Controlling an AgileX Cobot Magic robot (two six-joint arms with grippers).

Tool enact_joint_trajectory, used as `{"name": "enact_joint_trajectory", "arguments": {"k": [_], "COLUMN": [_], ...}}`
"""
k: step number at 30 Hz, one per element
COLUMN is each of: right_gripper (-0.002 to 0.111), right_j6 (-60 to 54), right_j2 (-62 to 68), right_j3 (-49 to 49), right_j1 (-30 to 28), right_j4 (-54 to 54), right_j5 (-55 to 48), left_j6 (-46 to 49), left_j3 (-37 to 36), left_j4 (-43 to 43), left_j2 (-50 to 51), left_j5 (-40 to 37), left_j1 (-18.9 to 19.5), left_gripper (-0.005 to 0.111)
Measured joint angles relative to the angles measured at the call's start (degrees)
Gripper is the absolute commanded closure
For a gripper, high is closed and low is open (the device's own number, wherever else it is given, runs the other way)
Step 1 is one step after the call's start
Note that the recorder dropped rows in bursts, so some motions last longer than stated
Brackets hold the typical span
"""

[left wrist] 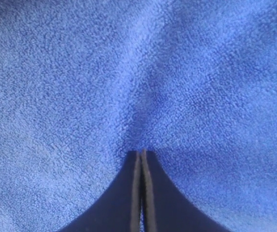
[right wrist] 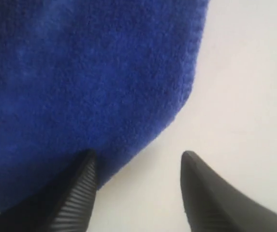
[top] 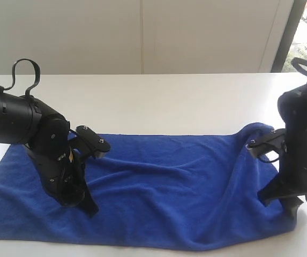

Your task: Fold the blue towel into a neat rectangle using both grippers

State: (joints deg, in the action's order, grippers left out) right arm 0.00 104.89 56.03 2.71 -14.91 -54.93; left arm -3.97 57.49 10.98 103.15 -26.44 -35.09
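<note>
Blue towel (top: 164, 187) lies under down-pointing left fingers (left wrist: 123, 203), closed; right fingers (right wrist: 75, 193) spread.

Towel (top: 164, 193) on table (top: 158, 96); left gripper (top: 90, 208) atop, right gripper (right wrist: 137, 157) at edge.

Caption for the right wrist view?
Open right gripper straddles the edge of the blue towel on the white table.

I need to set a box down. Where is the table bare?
The widest bare patch of table lies behind the blue towel, between its far edge and the wall. A thin strip runs along its near edge. Crowded: the towel's ends, with the left gripper down on the cloth and the right gripper open at its corner.
</note>
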Motion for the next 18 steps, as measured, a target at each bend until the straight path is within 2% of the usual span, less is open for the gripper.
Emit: {"name": "enact_joint_trajectory", "arguments": {"k": [2,4,6,8,18], "right_gripper": [0.065,0.078,0.097,0.108,0.108], "right_j6": [0.00,-1.60,-4.60,-6.48,-6.87], "right_j2": [-0.13,-0.36,-0.59,-0.59,-3.68], "right_j3": [-1.34,-2.03,-2.41,-2.41,5.64], "right_j1": [-1.53,-2.26,-2.48,-2.71,-1.20], "right_j4": [1.98,4.67,8.10,11.10,15.25], "right_j5": [2.31,3.65,4.39,4.72,2.73], "left_j6": [0.00,0.00,0.00,0.00,0.48], "left_j3": [0.00,0.00,0.00,0.00,0.00], "left_j4": [-0.09,-0.09,-0.09,-0.09,-0.09], "left_j2": [0.00,0.00,0.00,0.00,0.00], "left_j5": [0.00,0.00,0.00,0.00,0.00], "left_j1": [0.00,0.00,0.00,0.00,0.00], "left_gripper": [0.107,0.107,0.107,0.107,0.107]}}
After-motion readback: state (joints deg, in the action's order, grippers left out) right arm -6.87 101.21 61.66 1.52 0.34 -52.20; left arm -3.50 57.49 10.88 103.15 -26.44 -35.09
